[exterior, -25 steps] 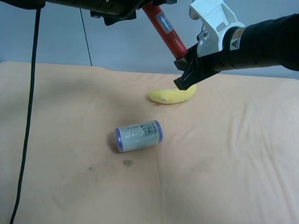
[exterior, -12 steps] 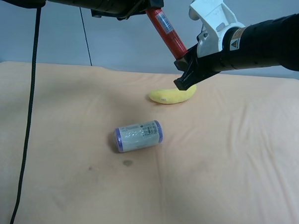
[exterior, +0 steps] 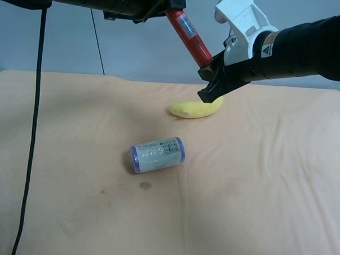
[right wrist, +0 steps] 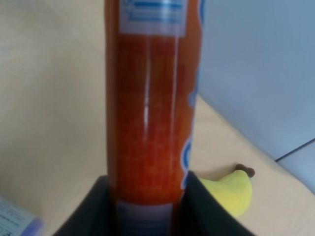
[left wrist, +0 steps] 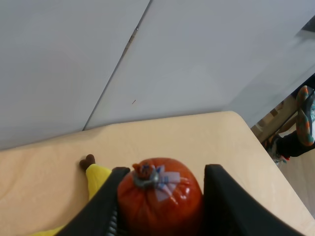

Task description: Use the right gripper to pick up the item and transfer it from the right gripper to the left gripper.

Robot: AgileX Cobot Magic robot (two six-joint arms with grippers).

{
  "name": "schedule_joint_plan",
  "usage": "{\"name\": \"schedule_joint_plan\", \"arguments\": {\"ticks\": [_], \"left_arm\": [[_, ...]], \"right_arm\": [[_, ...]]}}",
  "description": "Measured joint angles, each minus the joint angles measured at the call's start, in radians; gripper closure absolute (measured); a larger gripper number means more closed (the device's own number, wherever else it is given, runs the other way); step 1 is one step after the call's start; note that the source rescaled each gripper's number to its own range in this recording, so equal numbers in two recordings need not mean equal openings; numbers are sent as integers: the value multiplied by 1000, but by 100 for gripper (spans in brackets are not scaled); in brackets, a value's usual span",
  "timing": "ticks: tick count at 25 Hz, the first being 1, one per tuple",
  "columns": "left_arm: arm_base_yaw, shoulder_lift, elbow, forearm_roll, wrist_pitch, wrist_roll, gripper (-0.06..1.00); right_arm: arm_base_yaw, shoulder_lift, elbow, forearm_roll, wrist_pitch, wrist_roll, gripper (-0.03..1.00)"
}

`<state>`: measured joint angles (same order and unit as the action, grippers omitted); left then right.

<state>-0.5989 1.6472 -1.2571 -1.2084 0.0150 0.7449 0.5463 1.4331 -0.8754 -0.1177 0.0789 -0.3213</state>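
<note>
High above the surface (exterior: 268, 194), with the roll (exterior: 156, 155) lying well below it, the left pincer (exterior: 174, 9) is closed on the upper end of the stick (exterior: 188, 31). Its wrist view shows a finger pressed to either side of the red wrapper, just behind the crimped tip. From there the stick slants down to the right pincer (exterior: 209, 75), which is clamped narrow on the lower end, so the stick hangs in the air between the two with both gripping it. The banana (exterior: 194, 109) rests on the surface just below the right pincer. The step in hand appears to be the release. It should go best if the left pincer stays motionless and firm while the right jaws open fully before that arm moves at all. The left hold sits near the very end of a shiny, rounded wrapper, so any drag from a half-open right pincer could twist the stick or slide it out. Once wide, the right pincer would do well to back off away from the left one, along the stick's own line rather than across it. The lower end will then be unsupported and may sag or pivot. A slow withdrawal gives time to see that. If the stick slips, it would probably land beside the banana.
</note>
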Motion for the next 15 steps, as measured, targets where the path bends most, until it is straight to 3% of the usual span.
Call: {"name": "schedule_joint_plan", "arguments": {"ticks": [15], "left_arm": [[0, 0, 0, 1, 2, 0, 87]], "right_arm": [[0, 0, 0, 1, 1, 0, 96]]}}
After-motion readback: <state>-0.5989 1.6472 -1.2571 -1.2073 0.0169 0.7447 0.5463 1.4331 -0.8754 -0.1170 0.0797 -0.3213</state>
